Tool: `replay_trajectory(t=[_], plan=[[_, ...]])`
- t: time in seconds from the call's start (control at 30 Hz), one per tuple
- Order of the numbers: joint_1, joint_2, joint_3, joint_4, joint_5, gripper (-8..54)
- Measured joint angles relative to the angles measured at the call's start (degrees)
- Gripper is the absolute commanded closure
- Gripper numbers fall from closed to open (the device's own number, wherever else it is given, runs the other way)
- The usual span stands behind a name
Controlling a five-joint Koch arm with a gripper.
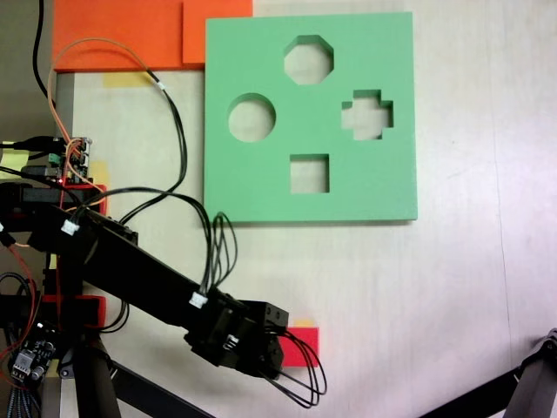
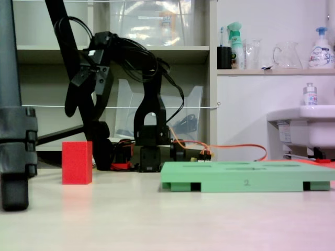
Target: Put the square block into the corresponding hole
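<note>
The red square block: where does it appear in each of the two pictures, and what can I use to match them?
A fixed view from above: the square block lies near the bottom centre, partly covered by the gripper.
A fixed view from table level: it stands upright at the left, below the gripper.
Shared landmark: the green foam board.

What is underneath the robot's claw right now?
The red block stands on the table, partly covered by the gripper from above. The side view shows the gripper above it, not touching. Whether it is open is unclear.
</note>
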Motion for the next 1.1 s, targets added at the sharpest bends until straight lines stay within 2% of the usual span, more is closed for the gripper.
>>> replay_trajectory(t=[0.17,0.23,0.33,0.53,1.03,1.1], plan=[[-1.0,-3.7,-1.1,2.7,-2.0,21.8],[-1.3,-4.2,-1.1,2.6,-2.0,19.4],[-2.5,-6.2,-1.8,2.6,-2.0,6.3],[-3.3,-11.0,-1.8,2.6,-2.0,0.3],[-4.3,-18.2,-1.8,-1.8,-2.0,0.7],[-4.7,-19.2,-1.8,-2.2,-2.1,10.8]])
